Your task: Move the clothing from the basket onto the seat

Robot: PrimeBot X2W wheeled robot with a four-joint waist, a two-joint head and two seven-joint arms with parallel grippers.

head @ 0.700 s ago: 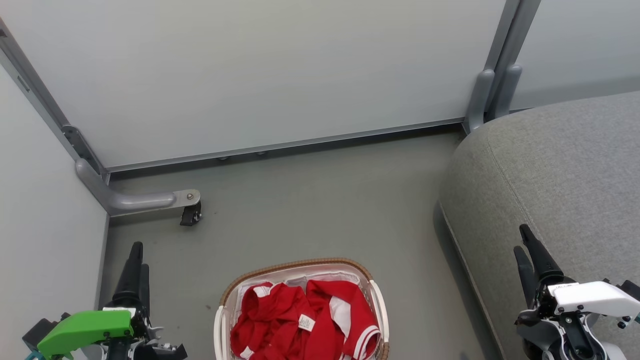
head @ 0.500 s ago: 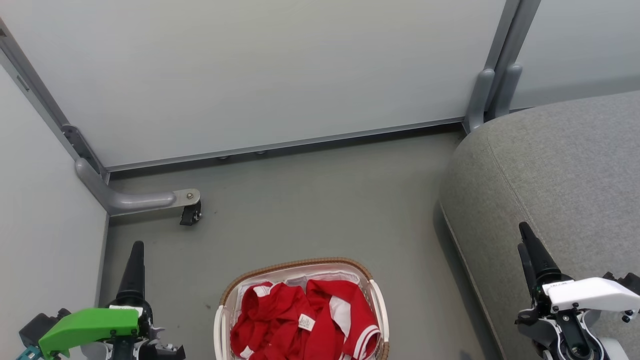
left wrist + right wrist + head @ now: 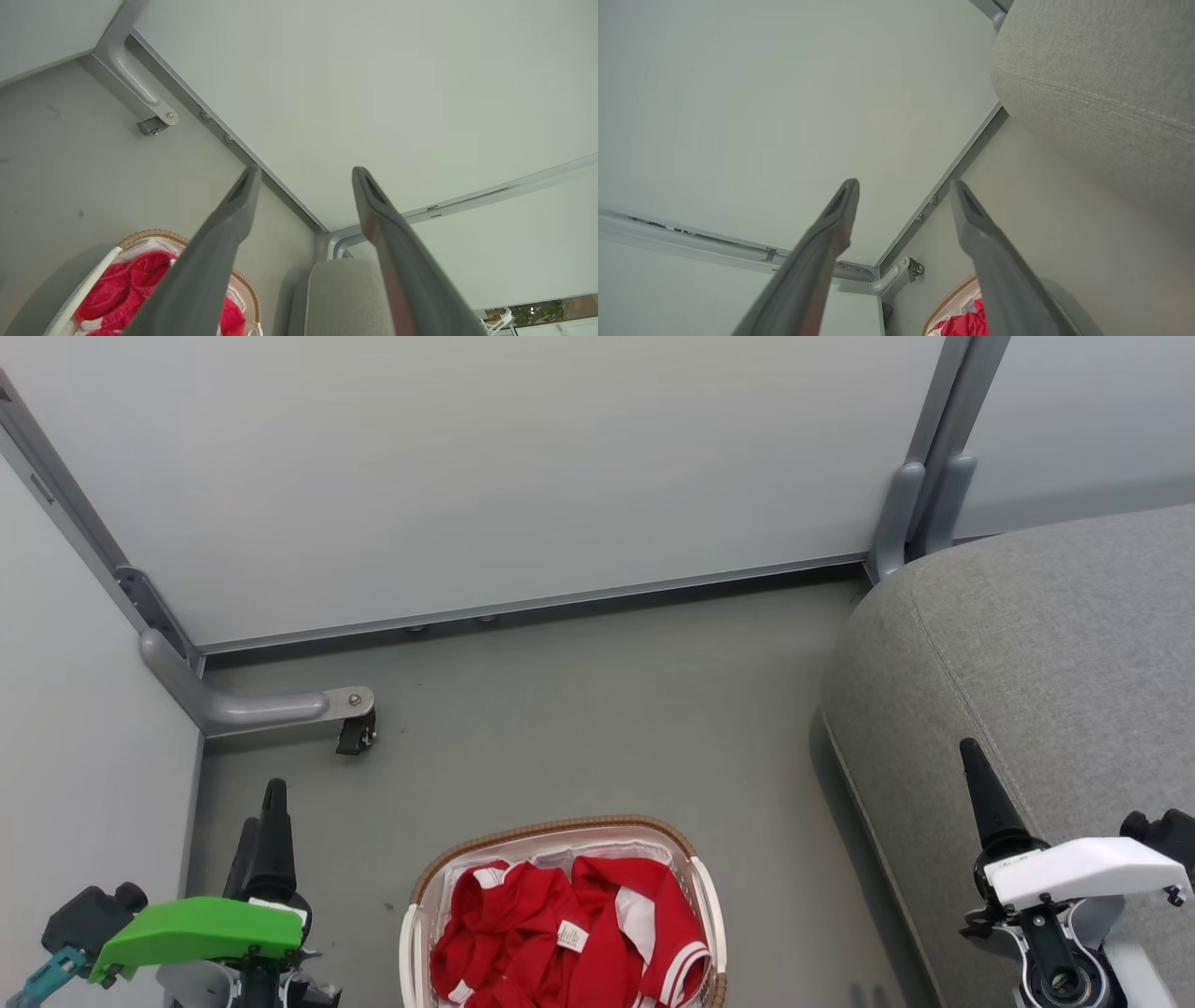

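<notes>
Left hand [image 3: 303, 170] and right hand [image 3: 903, 186] have shifted, both spread, empty, while clothing [image 3: 541, 915] fills basket [image 3: 560, 825].

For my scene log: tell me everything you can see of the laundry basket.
The basket is oval, white plastic with a brown woven rim and white cloth liner. It stands upright on the grey floor, left of the sofa and apart from it, its near end cut off by the head view's bottom edge. Red clothing with white trim lies inside.

The clothing [image 3: 523, 924] is soft cloth, the basket [image 3: 408, 943] smooth plastic with a perhaps wicker rim, the seat [image 3: 1027, 644] matt fabric.
</notes>
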